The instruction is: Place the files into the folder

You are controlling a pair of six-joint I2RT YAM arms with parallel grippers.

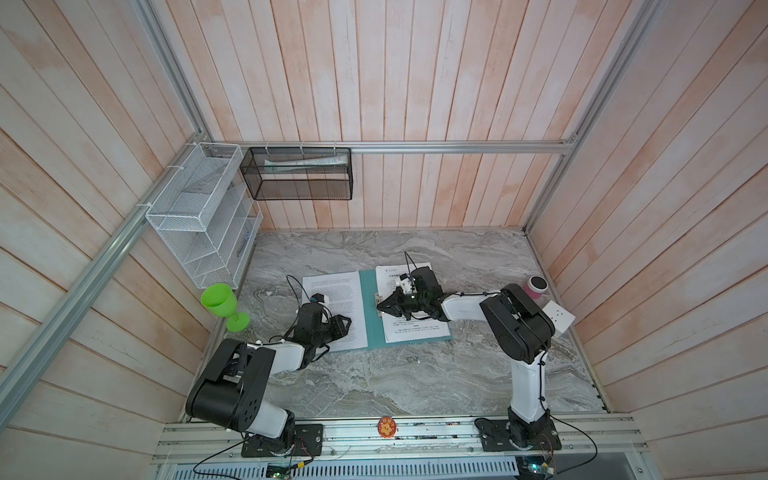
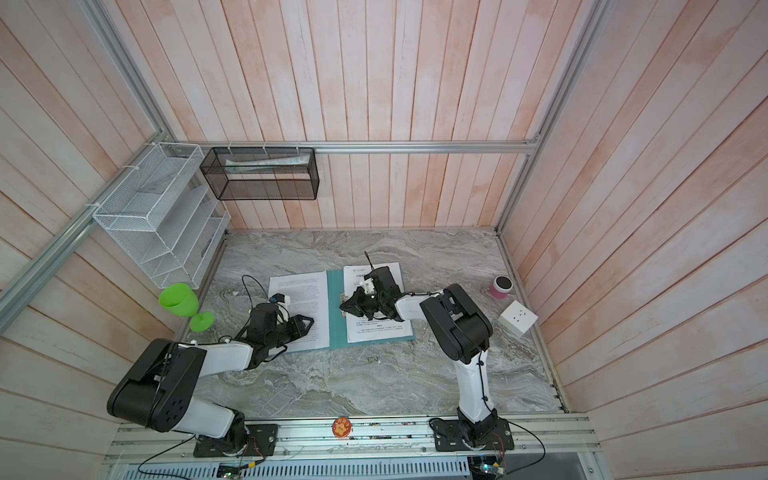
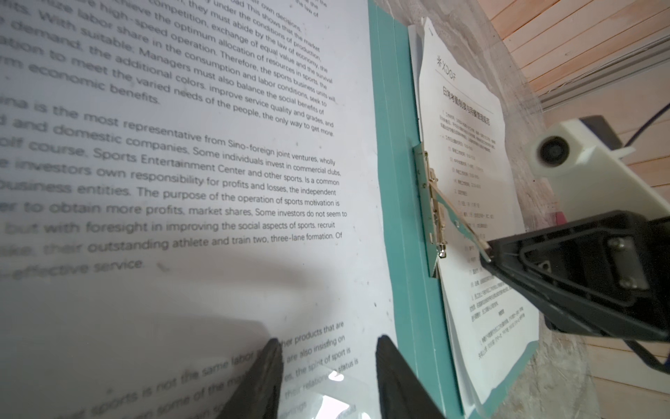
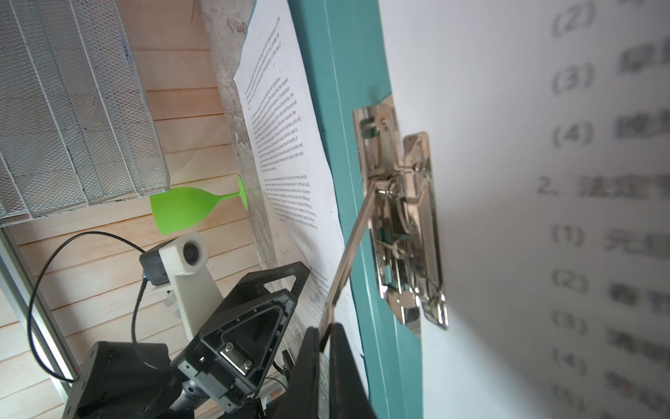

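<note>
1. The grey marble-patterned bench (image 1: 415, 382) carries the thin, flat teal-green folder (image 1: 372, 332). The folder lies opened flat near the bench's middle with both covers spread, so we judge the opening step done.
2. The files (image 2: 374, 330), white paper sheets printed with black text, lie in two lots. A stack (image 1: 419, 334) rests on the folder's right cover, with one long edge at the spine. One loose sheet (image 1: 336, 284) lies over the left cover, apart from the stack.
3. We judge the task about midway. The loose sheet has yet to join the stack, and the clamp has yet to come down on the pile.
4. The right hand (image 4: 324, 337) is clenched on the tip of the thin metal lever (image 4: 351, 250). The lever stands raised from the small shiny metal clip (image 4: 402, 225) on the inner spine, so the clip looks sprung open to us.
5. The left hand (image 3: 328, 362) is released, fingers parted with nothing between them. It is low over the end of the loose sheet nearest the robot, and we cannot tell whether it touches the paper.
6. We count one bench, one folder, two hands, one clip and one lever.
7. For paper, we count one loose sheet. The left wrist view shows at least two page edges in the stack, but we cannot tell the exact number.
</note>
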